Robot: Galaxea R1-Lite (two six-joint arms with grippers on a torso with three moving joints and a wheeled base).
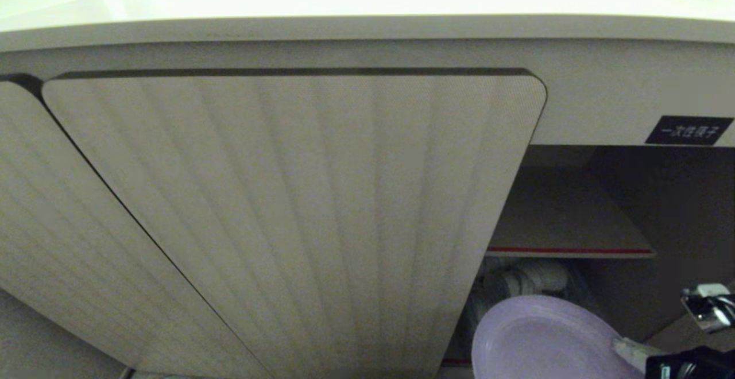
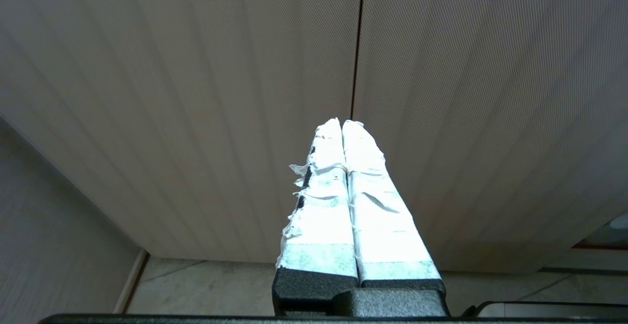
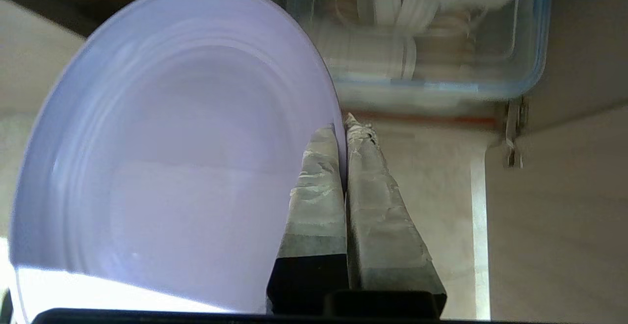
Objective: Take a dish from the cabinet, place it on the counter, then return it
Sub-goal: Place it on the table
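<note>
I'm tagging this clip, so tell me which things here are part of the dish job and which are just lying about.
Part of the job:
- lavender dish, rim pinched in the right end effector
- cabinet, right side open
- counter

Just lying about:
- clear storage box inside the cabinet
- black label
- left end effector, idle at the closed doors

Lavender dish (image 1: 540,339), beige ribbed cabinet (image 1: 298,207)

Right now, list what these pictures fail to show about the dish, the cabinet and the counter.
- Dish: head view's bottom edge cuts it off; in the right wrist view the right gripper, shut on its rim, covers part.
- Cabinet inside: closed door hides most of it.
- Clear box: contents blurred, right wrist view.
- Counter: top edge cuts it.
- Left gripper: absent from head view.
</note>
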